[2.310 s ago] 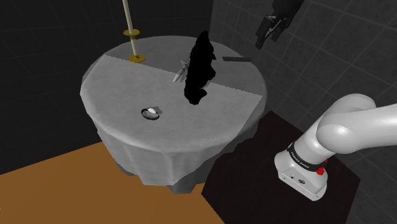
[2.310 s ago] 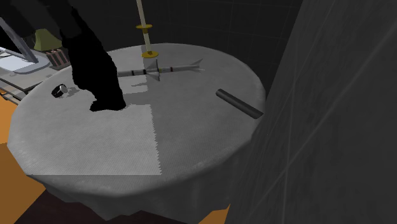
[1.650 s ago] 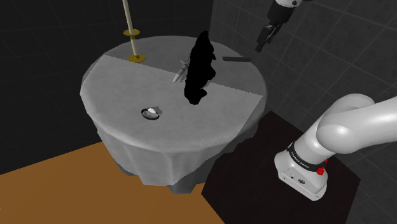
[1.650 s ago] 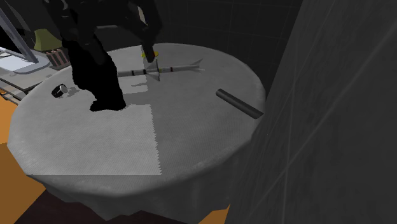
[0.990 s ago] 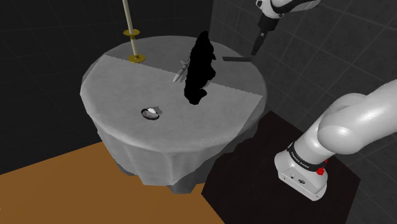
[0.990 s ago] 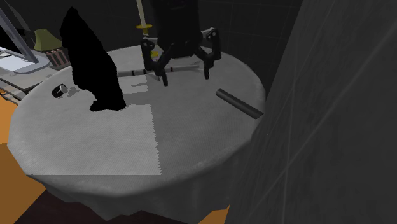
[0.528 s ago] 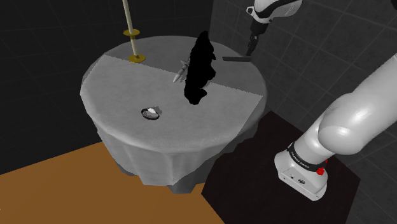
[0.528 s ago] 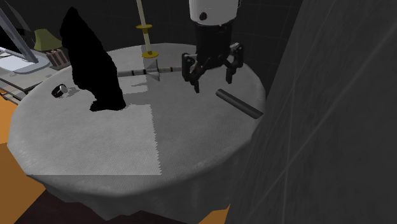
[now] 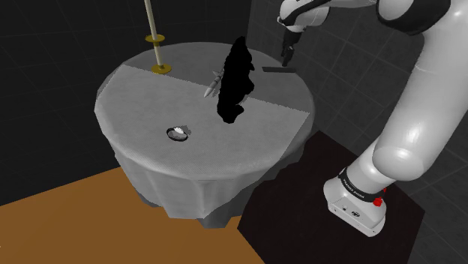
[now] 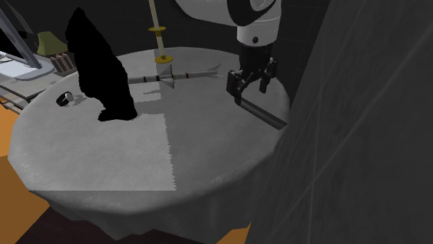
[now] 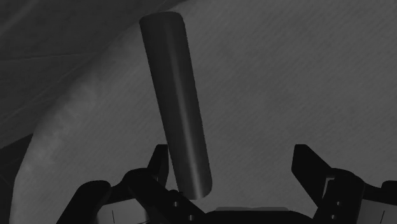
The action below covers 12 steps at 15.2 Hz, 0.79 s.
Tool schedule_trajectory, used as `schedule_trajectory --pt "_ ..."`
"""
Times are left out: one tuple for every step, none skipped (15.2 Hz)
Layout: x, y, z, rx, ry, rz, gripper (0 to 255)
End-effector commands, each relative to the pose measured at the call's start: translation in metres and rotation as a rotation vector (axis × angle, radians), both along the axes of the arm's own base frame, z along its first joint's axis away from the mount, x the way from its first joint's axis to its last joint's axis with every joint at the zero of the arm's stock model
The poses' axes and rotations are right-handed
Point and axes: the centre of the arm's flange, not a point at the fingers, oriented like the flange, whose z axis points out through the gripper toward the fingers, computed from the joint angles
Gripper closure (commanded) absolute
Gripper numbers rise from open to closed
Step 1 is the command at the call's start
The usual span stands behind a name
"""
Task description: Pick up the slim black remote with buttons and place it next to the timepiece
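Now the gripper (image 10: 251, 82) hangs just above one end of the remote (image 10: 260, 113), its fingers spread wide and holding nothing. The remote, a slim dark bar, lies flat near the edge of the round table (image 10: 208, 159) at the second exterior view's right. The watch (image 10: 65, 99) sits well apart, across the table beyond a black shape (image 10: 104, 69).
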Motion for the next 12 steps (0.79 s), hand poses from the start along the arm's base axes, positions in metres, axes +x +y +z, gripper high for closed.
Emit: schedule_trajectory --pt "0.023 -0.012 -0.016 -0.003 0.005 0.053 0" --pt "0.034 -0.016 -0.023 -0.005 0.008 0.078 0" --pt "0.040 -0.019 -0.027 -0.006 0.010 0.093 0" --pt "0.041 -0.019 -0.033 -0.006 0.010 0.093 0" --pt "0.041 -0.019 -0.038 -0.006 0.010 0.093 0" --pt "0.041 -0.020 -0.043 -0.006 0.010 0.093 0" --pt "0.042 -0.020 -0.048 -0.006 0.010 0.093 0" --pt "0.042 -0.020 -0.054 -0.006 0.010 0.093 0" --pt "0.043 -0.020 -0.059 -0.006 0.010 0.093 0" --pt "0.043 -0.021 -0.064 -0.006 0.010 0.093 0" --pt "0.043 -0.021 -0.067 -0.006 0.010 0.093 0" --pt "0.043 -0.021 -0.067 -0.006 0.010 0.093 0"
